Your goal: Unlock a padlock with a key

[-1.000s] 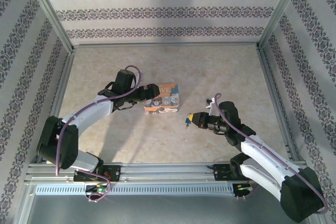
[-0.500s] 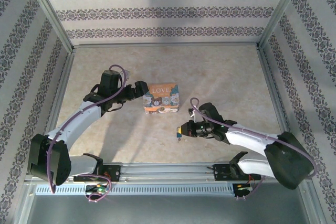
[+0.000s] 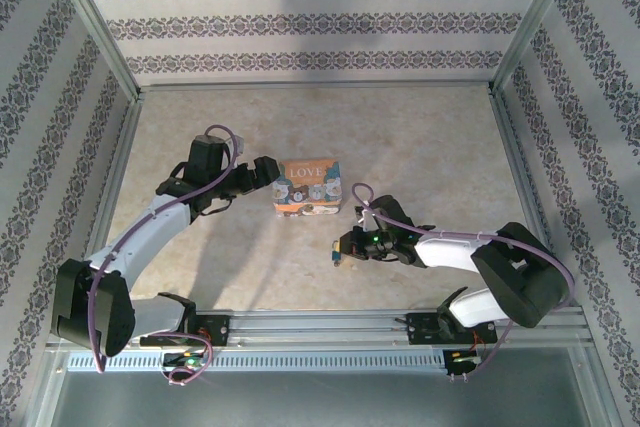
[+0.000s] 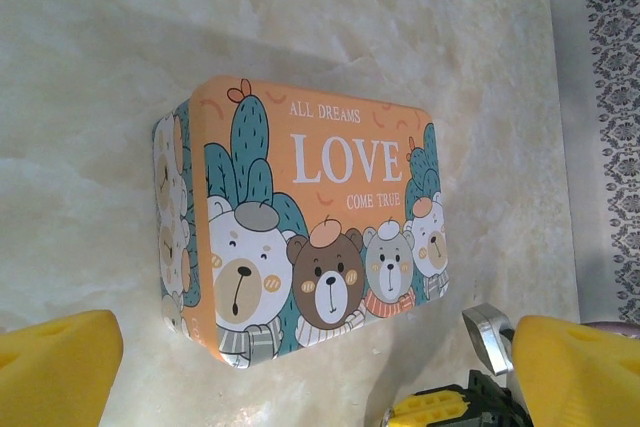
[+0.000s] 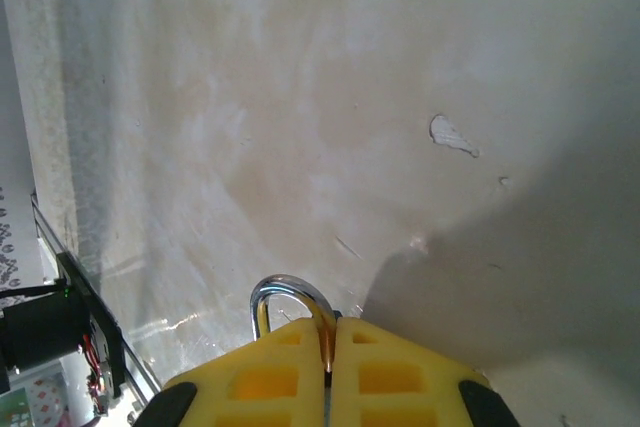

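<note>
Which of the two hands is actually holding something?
The right hand, pinched shut on the little padlock; the left hand gapes open near the orange tin.

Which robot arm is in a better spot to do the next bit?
Right, probably: the left gripper is open beside the LOVE tin, while the right gripper is shut on the padlock.

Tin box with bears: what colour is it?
The rectangular tin box is mostly orange; the left wrist view shows it best.
</note>
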`<move>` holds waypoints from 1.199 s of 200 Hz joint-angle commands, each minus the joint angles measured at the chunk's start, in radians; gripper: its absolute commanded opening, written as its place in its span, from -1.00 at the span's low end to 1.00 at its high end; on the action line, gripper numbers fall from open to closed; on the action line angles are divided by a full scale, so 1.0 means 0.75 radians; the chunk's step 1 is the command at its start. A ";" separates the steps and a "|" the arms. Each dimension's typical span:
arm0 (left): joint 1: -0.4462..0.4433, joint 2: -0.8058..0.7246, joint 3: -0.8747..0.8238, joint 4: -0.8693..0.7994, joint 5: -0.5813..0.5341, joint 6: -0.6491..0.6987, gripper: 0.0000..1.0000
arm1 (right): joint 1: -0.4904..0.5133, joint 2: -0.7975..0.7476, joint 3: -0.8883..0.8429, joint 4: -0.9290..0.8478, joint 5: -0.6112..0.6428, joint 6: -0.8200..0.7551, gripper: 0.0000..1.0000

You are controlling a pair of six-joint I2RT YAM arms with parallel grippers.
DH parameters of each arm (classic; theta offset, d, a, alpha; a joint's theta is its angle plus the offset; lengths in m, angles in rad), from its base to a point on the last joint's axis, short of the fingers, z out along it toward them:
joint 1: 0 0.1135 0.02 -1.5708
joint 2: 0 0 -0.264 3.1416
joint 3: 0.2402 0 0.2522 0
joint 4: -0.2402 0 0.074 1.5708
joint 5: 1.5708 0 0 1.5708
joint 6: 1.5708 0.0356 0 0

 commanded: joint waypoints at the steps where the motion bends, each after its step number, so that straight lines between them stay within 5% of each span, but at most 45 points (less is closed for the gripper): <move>1: 0.027 -0.028 -0.017 -0.042 -0.017 0.039 0.99 | -0.022 0.027 0.011 0.037 -0.016 0.001 -0.81; 130: 0.057 -0.080 -0.021 -0.098 -0.047 0.071 0.99 | -0.105 -0.171 -0.021 -0.163 0.041 -0.056 -0.41; 188: 0.110 -0.197 -0.033 -0.110 -0.117 0.105 0.99 | -0.198 -0.581 0.077 -0.569 0.201 -0.161 -0.30; 240: 0.177 -0.397 -0.075 -0.177 -0.365 0.194 0.99 | -0.420 -0.853 0.277 -0.900 0.322 -0.401 -0.04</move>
